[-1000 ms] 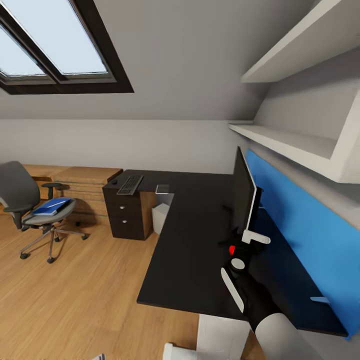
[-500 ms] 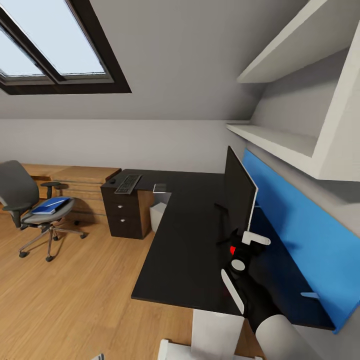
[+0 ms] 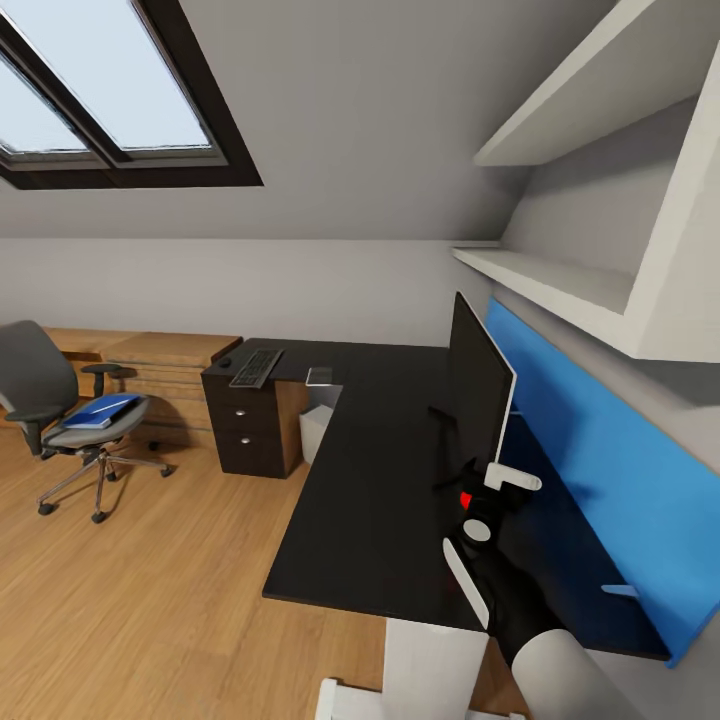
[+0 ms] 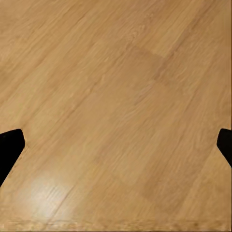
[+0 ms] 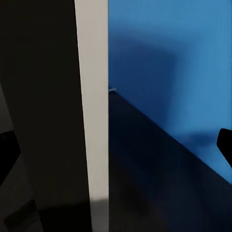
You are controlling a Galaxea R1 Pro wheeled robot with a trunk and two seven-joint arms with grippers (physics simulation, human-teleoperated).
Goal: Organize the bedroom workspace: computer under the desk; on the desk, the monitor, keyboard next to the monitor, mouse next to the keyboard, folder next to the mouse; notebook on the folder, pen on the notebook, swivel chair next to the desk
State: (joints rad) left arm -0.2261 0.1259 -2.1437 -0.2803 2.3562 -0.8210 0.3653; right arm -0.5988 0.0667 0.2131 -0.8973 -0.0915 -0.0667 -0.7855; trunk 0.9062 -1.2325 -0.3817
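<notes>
Pincer [image 5: 116, 145] agape astride monitor [image 5: 89, 96] edge

black desk [image 3: 370, 500], monitor [image 3: 478, 390], keyboard [image 3: 256, 367], mouse [image 3: 226, 362]

Swivel chair [image 3: 45, 400]: back cut off by the left edge of the head view.
Skylight [image 3: 100, 90]: cropped at the top and left edges.
Computer [image 3: 318, 432]: mostly hidden under the desk [image 3: 370, 500], only a pale sliver visible beside the drawer unit [image 3: 245, 430].
Mouse [image 3: 226, 361]: a dark speck left of the keyboard [image 3: 256, 367], too small to make out.
Small pale object [image 3: 320, 376] right of the keyboard: too small to identify.
Monitor [image 3: 478, 395]: seen nearly edge-on, its stand partly hidden behind the right arm [image 3: 500, 580].
Left gripper [image 4: 116, 145]: only two dark fingertips showed at the picture's edges, over the wood floor [image 4: 116, 96].
Right gripper [image 5: 116, 145]: fingertips likewise cropped at the edges.
</notes>
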